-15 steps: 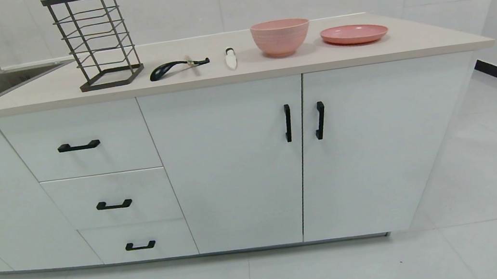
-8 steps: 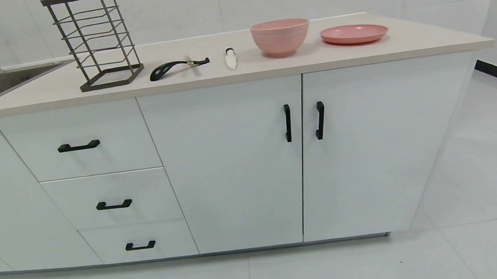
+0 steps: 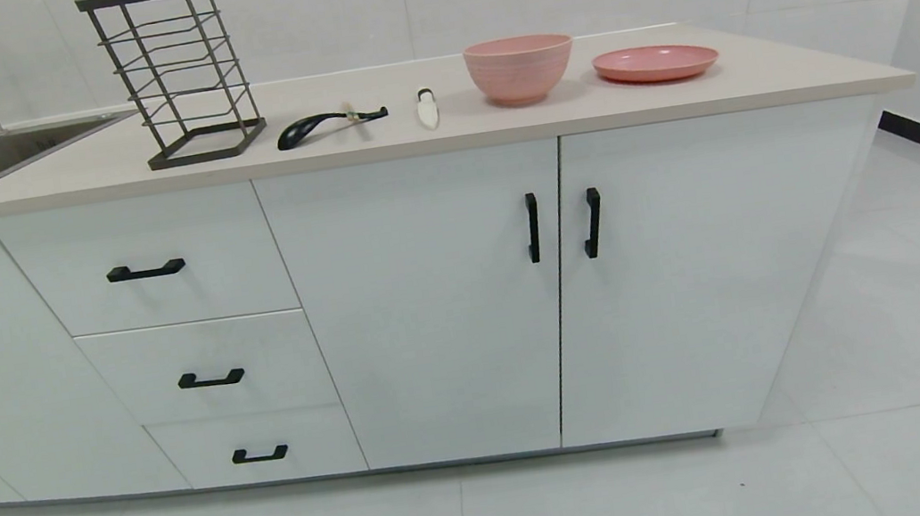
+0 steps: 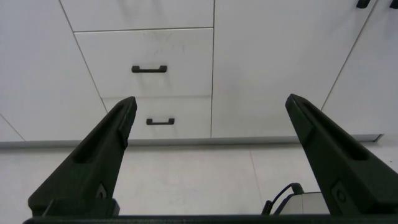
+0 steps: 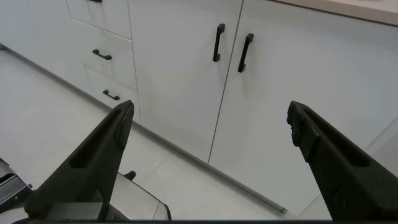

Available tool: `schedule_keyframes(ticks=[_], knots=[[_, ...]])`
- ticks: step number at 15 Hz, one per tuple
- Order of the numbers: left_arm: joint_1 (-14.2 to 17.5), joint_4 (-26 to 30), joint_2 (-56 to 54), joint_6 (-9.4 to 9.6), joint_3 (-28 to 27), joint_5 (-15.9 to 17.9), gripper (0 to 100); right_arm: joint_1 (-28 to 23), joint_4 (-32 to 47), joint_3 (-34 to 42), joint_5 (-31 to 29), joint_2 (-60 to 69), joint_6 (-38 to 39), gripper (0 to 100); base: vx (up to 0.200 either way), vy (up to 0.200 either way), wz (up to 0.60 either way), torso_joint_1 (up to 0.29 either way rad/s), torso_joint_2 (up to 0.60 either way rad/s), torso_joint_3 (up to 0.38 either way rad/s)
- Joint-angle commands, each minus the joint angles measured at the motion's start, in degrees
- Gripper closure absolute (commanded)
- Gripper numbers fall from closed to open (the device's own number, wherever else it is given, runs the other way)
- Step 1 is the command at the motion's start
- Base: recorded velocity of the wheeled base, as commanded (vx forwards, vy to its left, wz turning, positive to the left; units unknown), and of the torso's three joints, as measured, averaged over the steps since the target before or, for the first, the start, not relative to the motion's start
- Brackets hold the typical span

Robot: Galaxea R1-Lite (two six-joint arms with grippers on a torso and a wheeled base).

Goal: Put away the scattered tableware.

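Well apart from the bowl (image 3: 520,68), left pincer (image 4: 210,102) and right pincer (image 5: 210,109) both gape, empty.

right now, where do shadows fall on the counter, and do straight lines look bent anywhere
Head view: faint soft shadows under the pink round bowl and flat pink plate on the beige countertop; white cabinet edges lean outward at the sides. Left wrist view: left gripper a dark silhouette; right wrist view: right gripper likewise.

A black spoon (image 3: 320,125), white utensil (image 3: 427,108), upright pink bowl (image 3: 521,68) and pink plate (image 3: 656,62) sit in a row on the tabletop (image 3: 760,85), well apart from the left gripper (image 4: 209,102) and right gripper (image 5: 209,107).
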State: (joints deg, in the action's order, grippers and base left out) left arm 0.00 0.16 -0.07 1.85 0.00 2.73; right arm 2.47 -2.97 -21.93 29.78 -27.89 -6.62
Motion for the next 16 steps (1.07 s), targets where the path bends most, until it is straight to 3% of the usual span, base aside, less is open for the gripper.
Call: schedule_keyframes(ticks=[1,4,6,9,16], knots=[[0.00,0.02,0.07,-0.01,0.00,-0.01,0,3.06,-8.28,1.72,0.10,-14.38,-0.94,0,0.000,0.000,0.00,0.000,0.00,0.000],[-0.09,0.02,0.07,0.26,0.00,0.17,0,3.85,-20.14,6.02,0.28,-22.29,-1.73,0,0.000,0.000,0.00,0.000,0.00,0.000],[0.00,0.02,0.07,0.52,0.00,0.78,0,5.87,-22.51,6.55,0.45,-24.05,-1.73,0,0.000,0.000,0.00,0.000,0.00,0.000],[0.00,-0.16,0.07,1.22,0.00,1.58,0,9.04,-22.60,6.46,0.36,-24.05,-1.73,0,0.000,0.000,0.00,0.000,0.00,0.000],[0.09,-0.16,0.07,-1.06,0.00,1.40,0,11.06,-25.15,1.54,-0.16,-31.96,-1.73,0,0.000,0.000,0.00,0.000,0.00,0.000]])
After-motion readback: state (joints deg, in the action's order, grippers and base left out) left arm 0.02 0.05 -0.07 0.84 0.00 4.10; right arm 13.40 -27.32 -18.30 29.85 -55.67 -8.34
